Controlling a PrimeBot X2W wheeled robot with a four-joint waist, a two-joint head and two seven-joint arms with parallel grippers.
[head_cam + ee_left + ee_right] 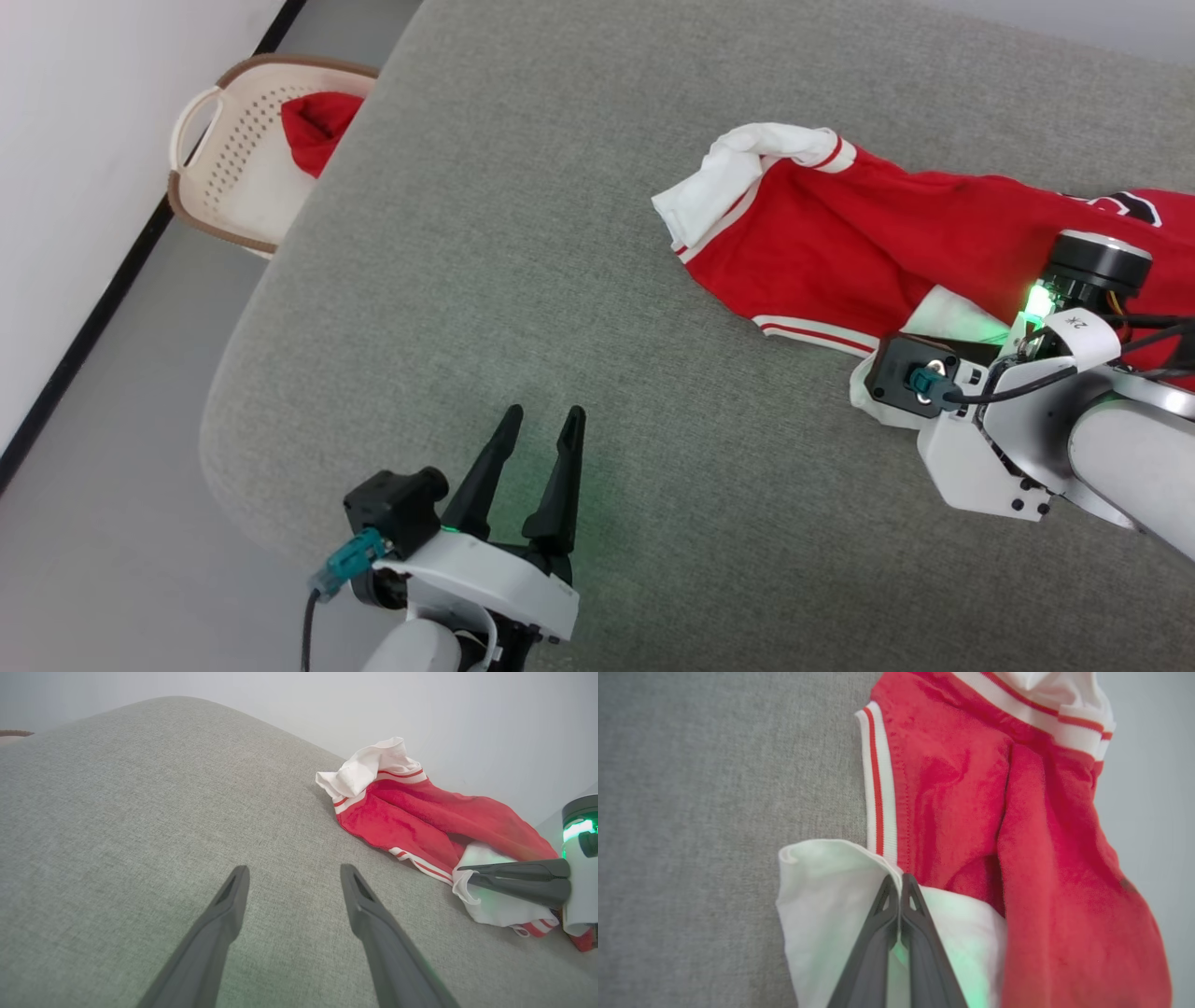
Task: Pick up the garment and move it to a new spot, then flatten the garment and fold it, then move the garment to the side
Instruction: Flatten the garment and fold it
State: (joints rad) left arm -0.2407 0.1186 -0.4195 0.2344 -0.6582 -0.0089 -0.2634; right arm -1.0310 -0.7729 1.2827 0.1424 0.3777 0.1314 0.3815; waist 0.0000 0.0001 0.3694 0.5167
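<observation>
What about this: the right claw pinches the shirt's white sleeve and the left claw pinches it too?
No. The right gripper is shut on the garment's white sleeve, but the left gripper is open over the cushion; the left wrist view shows it.

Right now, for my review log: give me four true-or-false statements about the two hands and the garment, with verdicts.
1. The right hand is shut on a white part of the garment. True.
2. The left hand grips the garment too. False: it is open over the bare grey cushion, apart from the garment.
3. The garment lies flat and folded. False: it is crumpled.
4. The basket beside the cushion holds a red item. True.
</observation>
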